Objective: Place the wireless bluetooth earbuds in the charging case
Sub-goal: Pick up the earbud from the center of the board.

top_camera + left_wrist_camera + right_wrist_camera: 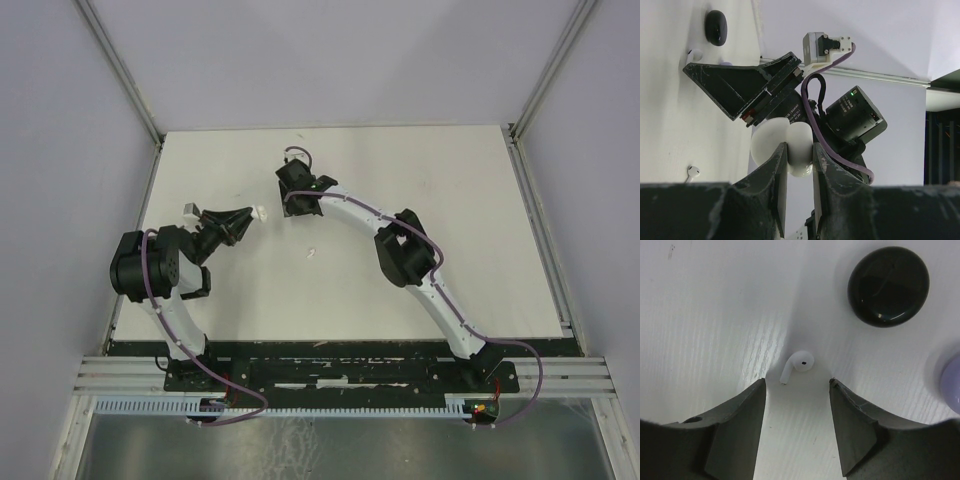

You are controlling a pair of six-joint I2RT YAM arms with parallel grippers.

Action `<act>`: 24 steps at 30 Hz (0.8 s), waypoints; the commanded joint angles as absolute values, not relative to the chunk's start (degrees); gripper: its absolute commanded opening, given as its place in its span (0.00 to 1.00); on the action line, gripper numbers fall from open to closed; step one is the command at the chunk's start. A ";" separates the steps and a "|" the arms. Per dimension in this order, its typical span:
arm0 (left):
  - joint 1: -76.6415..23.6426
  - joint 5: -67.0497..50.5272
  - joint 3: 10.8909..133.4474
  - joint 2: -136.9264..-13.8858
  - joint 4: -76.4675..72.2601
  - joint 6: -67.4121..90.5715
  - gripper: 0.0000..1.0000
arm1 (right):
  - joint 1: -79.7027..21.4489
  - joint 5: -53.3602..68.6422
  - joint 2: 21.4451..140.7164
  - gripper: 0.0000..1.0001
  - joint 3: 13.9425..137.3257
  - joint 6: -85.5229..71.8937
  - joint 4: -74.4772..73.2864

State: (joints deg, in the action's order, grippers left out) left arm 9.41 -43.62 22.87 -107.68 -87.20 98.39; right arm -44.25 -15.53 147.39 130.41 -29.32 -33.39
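Top view first. The left gripper (243,217) is turned in toward the middle of the table (450,200) with a white charging case (260,213) sticking out of its tip. One loose white earbud (311,253) lies on the bare table between the two arms, well clear of both. It's too tiny here to say which way it points. The right arm (400,250) stretches out and bends down over a spot farther back.

Left wrist cam: the fingers (780,165) are clamped tight on the case, which looks like two rounded white lobes side by side, lifted off the table. That same loose earbud shows lower left, lying flat, head up-right and stem slanting down-left. A black disc (716,27) sits on the table up top.

Right wrist cam: the right gripper (797,385) has its jaws spread wide with nothing in them, hanging right over a second white earbud (799,364). That one lies flat just past the fingertips and centred in the gap. Its long axis is diagonal, bulb end up-right, stem aimed down-left toward the left finger. The black disc is up-right, and a lilac disc (952,385) peeks in at the right edge.
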 commanded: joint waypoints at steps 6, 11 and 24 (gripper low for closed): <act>10.22 -43.94 22.90 -107.56 -99.06 100.37 0.03 | -46.05 -24.92 150.53 0.62 132.88 -30.01 -32.95; 10.37 -44.03 22.83 -107.49 -99.12 100.34 0.03 | -46.32 -27.94 151.14 0.62 134.79 -29.31 -35.42; 10.39 -44.12 22.76 -107.49 -99.12 100.28 0.03 | -46.24 -34.11 151.57 0.62 136.28 -27.63 -40.12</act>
